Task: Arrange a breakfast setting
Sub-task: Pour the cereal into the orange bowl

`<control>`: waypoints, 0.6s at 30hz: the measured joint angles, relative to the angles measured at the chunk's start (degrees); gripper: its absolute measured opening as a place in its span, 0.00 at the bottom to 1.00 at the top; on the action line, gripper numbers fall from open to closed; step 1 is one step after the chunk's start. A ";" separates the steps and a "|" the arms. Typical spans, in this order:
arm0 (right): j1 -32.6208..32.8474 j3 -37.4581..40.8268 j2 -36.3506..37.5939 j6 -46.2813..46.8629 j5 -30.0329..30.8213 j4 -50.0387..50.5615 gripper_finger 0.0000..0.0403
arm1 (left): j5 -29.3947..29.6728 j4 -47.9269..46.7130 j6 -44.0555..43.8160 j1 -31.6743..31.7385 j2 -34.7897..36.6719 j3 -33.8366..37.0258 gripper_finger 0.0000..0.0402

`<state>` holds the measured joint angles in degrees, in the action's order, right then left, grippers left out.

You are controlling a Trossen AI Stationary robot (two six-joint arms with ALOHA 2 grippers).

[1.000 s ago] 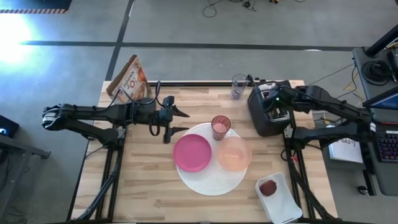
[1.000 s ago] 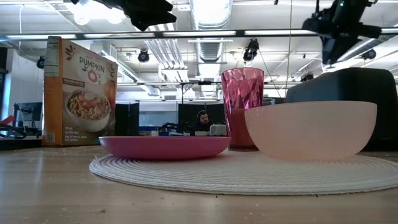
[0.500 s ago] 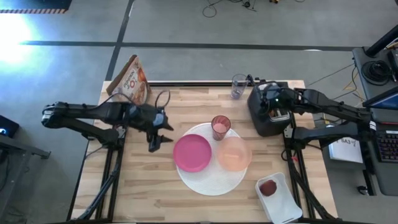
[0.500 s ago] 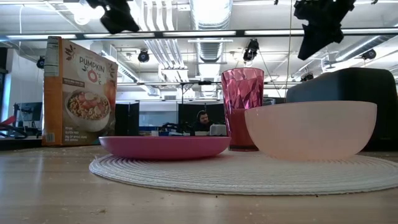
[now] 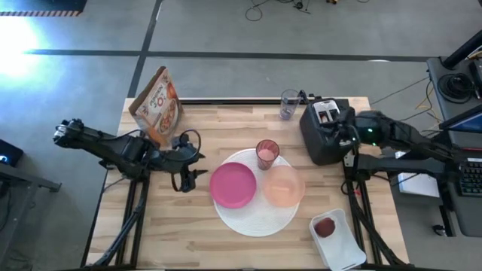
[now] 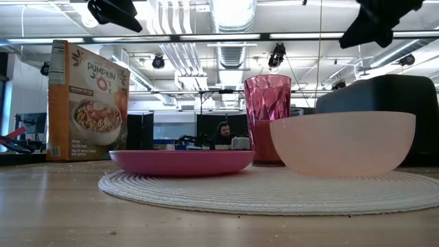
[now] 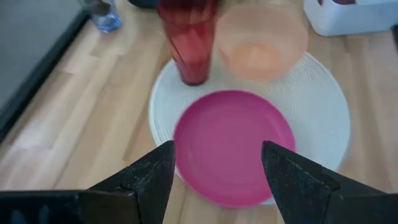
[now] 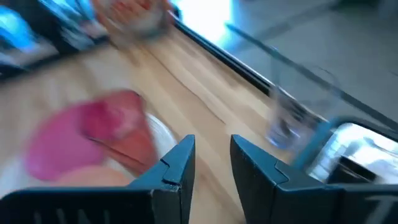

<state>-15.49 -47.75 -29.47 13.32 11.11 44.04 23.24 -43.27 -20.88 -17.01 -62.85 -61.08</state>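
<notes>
Three dishes sit on one large white round woven disc [image 5: 257, 214] at the middle of the pale wood-plank table [image 5: 173, 226]: a smooth, shallow small magenta plate [image 5: 233, 185], a translucent peach bowl [image 5: 283, 186] with a rounded wall, and a faceted pink tumbler [image 5: 267, 153] standing upright. Plate and bowl lie side by side; the tumbler stands behind them near the disc's far edge.

One small red fruit [image 5: 325, 226] rests in a white rectangular tray [image 5: 340, 248] at the table's near right corner.

One cereal box [image 6: 87, 101] stands upright at the far left, one clear glass [image 5: 289, 105] at the far edge, beside a black toaster [image 5: 325, 132].

The left gripper [image 7: 216, 167] hovers left of the plate, jaws spread. The right gripper [image 8: 212, 157] hangs by the toaster, jaws slightly parted and empty.
</notes>
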 joint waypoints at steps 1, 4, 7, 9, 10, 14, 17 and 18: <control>0.00 2.02 1.63 -0.03 -1.80 -2.62 0.22 | 1.08 0.14 -0.04 -0.13 0.00 0.00 0.55; 0.00 8.28 6.03 -0.07 -6.47 -8.88 0.22 | 3.27 0.25 -0.04 -0.20 0.00 0.00 0.55; 0.00 14.36 9.63 0.13 -10.99 -15.31 0.22 | 4.23 0.81 -0.03 -0.20 0.00 0.02 0.55; 0.00 18.75 11.45 0.13 -14.48 -19.05 0.22 | 5.12 1.27 -0.04 -0.20 0.00 0.02 0.55; 0.00 20.76 12.25 0.13 -16.53 -21.72 0.22 | 5.59 1.60 -0.04 -0.20 0.00 0.02 0.55; 0.00 27.54 14.70 0.09 -22.99 -32.52 0.22 | 6.21 2.70 -0.02 -0.20 0.00 0.02 0.55; 0.00 31.57 15.81 0.10 -24.21 -38.88 0.22 | 6.23 2.90 0.38 -0.20 0.00 0.02 0.55; 0.00 33.10 16.09 0.12 -24.20 -40.12 0.21 | 6.24 3.13 0.51 -0.20 0.00 0.02 0.55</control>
<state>-15.49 -14.65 -13.39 13.44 -13.09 3.93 29.47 -40.13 -20.37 -17.21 -62.85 -61.06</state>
